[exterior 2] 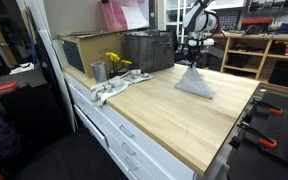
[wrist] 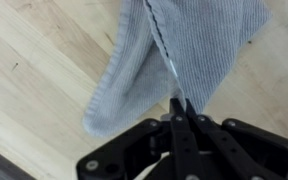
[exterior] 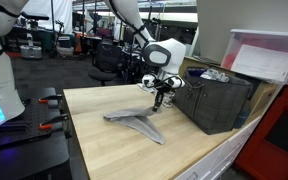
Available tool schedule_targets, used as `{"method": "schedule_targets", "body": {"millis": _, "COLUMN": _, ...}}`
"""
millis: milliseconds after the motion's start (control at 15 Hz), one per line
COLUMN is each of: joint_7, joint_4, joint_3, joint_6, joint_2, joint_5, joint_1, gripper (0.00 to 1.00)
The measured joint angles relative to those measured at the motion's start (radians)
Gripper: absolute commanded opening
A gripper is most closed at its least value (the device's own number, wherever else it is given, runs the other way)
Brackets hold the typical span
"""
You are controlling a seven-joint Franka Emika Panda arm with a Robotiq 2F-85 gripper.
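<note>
Wrist view: your gripper (wrist: 179, 108) is clenched on the cloth (wrist: 189, 45), which spreads toward 12 o'clock over the table (wrist: 44, 70).

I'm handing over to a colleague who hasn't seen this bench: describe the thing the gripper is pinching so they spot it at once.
On the light wooden worktop, look beside the dark crate. There a grey ribbed cloth is pulled up into a peak by the shut gripper. The other fabric, a white rag, lies crumpled by a metal cup.
</note>
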Motion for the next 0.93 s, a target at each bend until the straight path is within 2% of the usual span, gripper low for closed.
{"method": "schedule_targets", "body": {"millis": 333, "joint_7": 0.082, "joint_4": 0.046, "joint_3": -0.026, "joint_6": 0.0, "joint_2": 0.053, "joint_5": 0.0, "joint_1": -0.027, "gripper": 0.01}}
{"method": "schedule_targets", "body": {"millis": 867, "joint_7": 0.254, "joint_4": 0.034, "joint_3": -0.045, "joint_6": 0.001, "joint_2": 0.107, "joint_5": 0.021, "joint_1": -0.03, "gripper": 0.01}}
{"method": "schedule_targets", "body": {"millis": 933, "joint_7": 0.279, "joint_4": 0.033, "joint_3": -0.052, "joint_6": 0.001, "joint_2": 0.114, "joint_5": 0.024, "joint_1": -0.032, "gripper": 0.28}}
